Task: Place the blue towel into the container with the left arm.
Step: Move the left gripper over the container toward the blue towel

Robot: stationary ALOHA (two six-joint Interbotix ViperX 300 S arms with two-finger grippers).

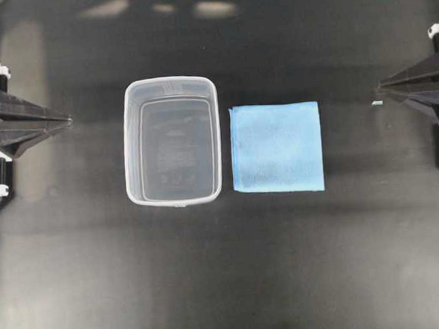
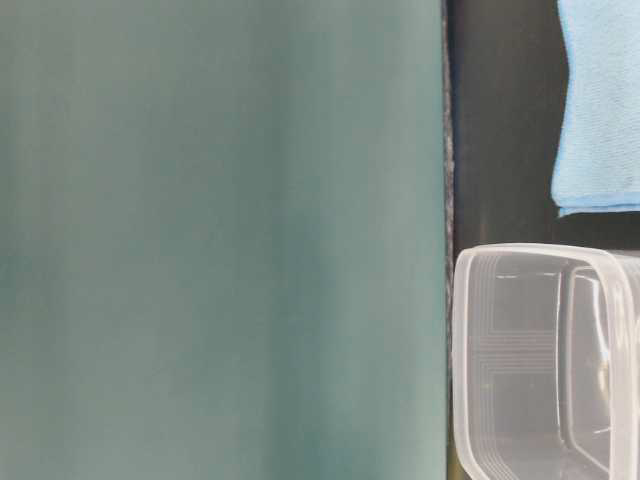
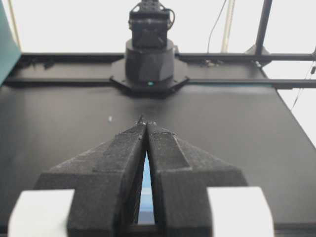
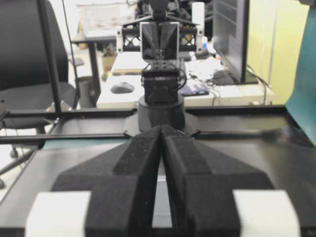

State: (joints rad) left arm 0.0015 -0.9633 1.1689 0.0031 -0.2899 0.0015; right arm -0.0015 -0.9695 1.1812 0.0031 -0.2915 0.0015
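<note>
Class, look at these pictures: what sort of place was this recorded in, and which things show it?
Probably a robotics lab or workroom. A black table has a robot arm fixed at its far end. Behind the other arm stand a cluttered desk, a monitor and an office chair.

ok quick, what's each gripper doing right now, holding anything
left gripper: closed, holding nothing.
right gripper: closed, holding nothing.

Container (image 1: pixel 172 141) base: embossed marks, prob. text, unreadable.
</note>
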